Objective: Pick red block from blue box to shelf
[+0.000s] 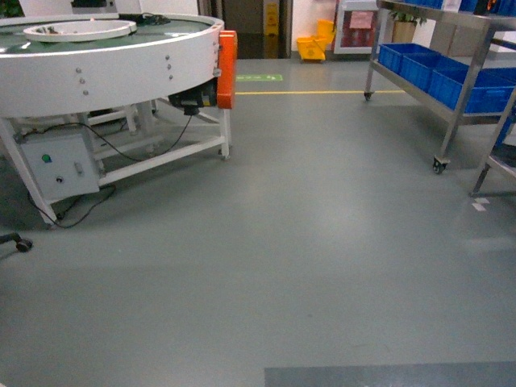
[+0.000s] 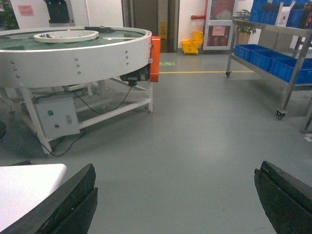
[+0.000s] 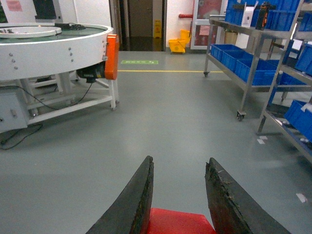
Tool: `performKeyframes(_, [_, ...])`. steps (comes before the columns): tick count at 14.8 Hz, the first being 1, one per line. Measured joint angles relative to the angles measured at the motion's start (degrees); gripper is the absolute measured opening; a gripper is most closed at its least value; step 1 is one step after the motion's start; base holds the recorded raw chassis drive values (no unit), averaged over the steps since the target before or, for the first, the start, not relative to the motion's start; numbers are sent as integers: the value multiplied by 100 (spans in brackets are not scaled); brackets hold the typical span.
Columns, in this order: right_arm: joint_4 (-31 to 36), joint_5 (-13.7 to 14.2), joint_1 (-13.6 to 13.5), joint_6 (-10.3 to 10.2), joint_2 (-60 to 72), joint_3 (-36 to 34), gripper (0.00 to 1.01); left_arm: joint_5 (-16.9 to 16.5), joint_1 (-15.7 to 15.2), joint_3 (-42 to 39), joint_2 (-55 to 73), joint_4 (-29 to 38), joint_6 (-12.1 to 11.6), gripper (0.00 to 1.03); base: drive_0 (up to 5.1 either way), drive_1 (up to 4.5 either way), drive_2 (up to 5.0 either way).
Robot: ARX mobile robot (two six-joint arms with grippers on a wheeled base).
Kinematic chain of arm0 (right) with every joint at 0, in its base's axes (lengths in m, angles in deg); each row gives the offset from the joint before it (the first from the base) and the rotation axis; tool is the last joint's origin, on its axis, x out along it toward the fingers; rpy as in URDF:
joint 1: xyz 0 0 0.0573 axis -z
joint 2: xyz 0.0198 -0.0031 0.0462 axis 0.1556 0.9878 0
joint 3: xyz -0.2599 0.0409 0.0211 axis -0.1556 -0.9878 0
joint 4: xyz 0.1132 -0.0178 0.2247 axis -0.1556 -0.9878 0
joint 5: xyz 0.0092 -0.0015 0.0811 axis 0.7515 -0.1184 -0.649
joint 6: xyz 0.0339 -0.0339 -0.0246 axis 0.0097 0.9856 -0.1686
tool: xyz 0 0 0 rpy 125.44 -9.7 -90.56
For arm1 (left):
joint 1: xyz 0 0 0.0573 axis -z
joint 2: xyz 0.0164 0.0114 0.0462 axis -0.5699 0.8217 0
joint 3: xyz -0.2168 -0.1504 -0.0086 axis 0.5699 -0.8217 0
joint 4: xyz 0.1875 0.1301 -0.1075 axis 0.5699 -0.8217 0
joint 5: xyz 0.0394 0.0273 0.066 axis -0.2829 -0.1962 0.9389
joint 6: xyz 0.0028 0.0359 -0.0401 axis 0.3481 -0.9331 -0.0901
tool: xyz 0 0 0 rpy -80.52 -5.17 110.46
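Block (image 3: 178,222), cut off at the frame's edge, sits clamped in your right jaws; left jaws gape wide, holding nothing; shelf (image 3: 251,53) far right.

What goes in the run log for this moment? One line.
phase: carrying | right gripper: shut on red block | left gripper: open, empty | shelf: ahead right | blue boxes: in view

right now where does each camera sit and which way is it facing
Head: rides high on the robot, slanting down across the floor; no arm shows.
Left wrist: low, facing forward past the left gripper, fingers wide apart with nothing between.
Right wrist: low, facing forward past the right gripper, closed on the red block.
All three share the round white table and the shelf.
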Motion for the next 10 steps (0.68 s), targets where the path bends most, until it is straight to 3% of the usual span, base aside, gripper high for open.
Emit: performKeyframes(10, [0, -2, 0, 0, 0, 0, 27, 2, 0, 0, 0, -4, 0, 98, 0, 416, -417])
